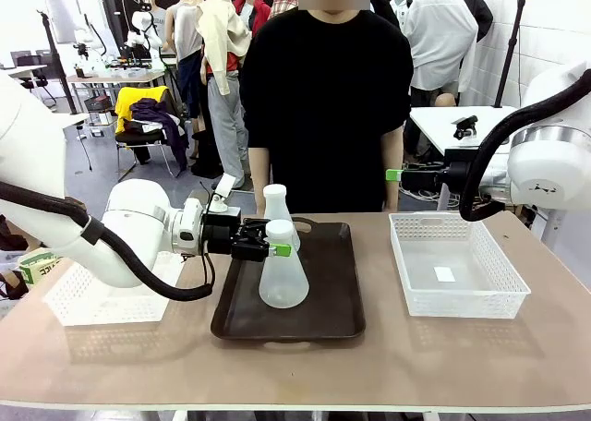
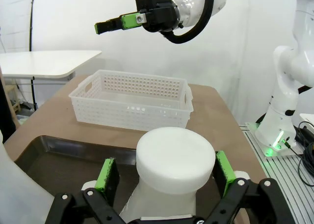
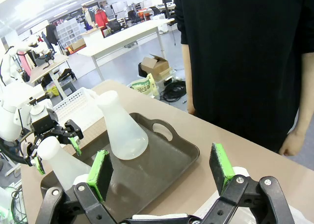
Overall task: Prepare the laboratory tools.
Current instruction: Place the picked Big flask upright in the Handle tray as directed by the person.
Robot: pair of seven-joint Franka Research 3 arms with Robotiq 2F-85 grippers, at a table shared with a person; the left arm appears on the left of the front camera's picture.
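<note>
We see the left gripper (image 1: 274, 248) w/ jaws apart either side of the near flask (image 1: 283, 275) neck, pads not touching it (clear gaps in the wrist view). Both flasks stand upright on the brown tray (image 1: 332, 292), the far flask (image 1: 276, 210) behind. The right gripper (image 1: 394, 174) hangs spread wide above the table, by the right basket (image 1: 503, 282).

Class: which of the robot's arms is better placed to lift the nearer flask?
Left: the left gripper is open around the nearer flask neck; the right gripper hangs high, apart.
</note>
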